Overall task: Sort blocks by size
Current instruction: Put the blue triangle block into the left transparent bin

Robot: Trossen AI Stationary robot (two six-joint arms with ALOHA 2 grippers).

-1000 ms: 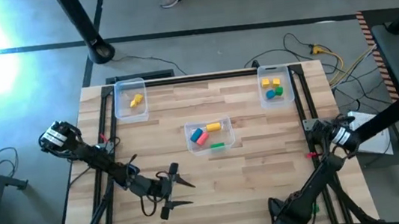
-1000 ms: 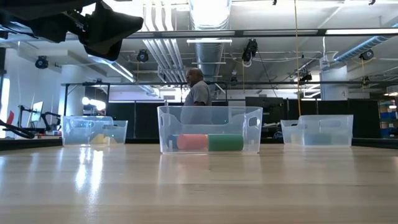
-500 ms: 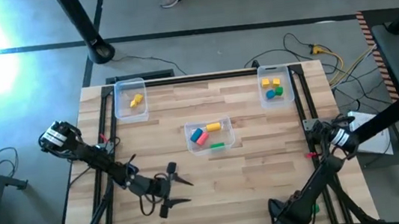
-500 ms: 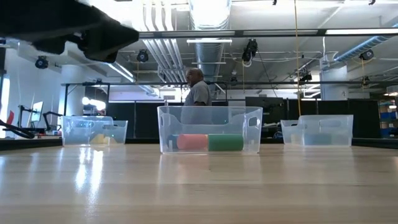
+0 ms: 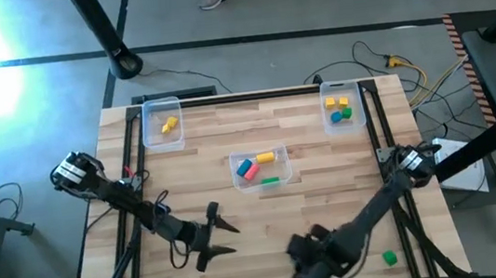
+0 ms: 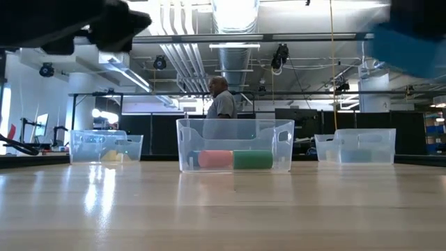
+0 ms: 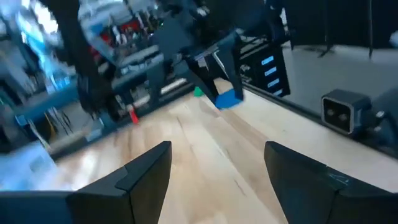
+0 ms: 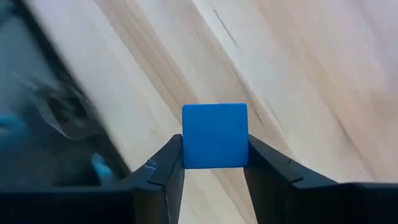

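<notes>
Right gripper (image 8: 214, 163) pinches a blue block (image 8: 214, 135) above the tabletop's (image 5: 328, 186) near edge. Left gripper (image 5: 225, 238), fingers spread, hovers over the near half of the table, left of centre. Other blocks lie in three bins: centre (image 5: 235, 164), far-left (image 5: 147, 122), far-right (image 5: 327, 93). One green block (image 5: 389, 258) lies beside the near-right corner.

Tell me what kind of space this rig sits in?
Looks like an open lab or workshop, not a home. The low view shows exposed ceiling ducts and a person among equipment racks; the high view shows a bare concrete floor with loose cables around the wooden table.
</notes>
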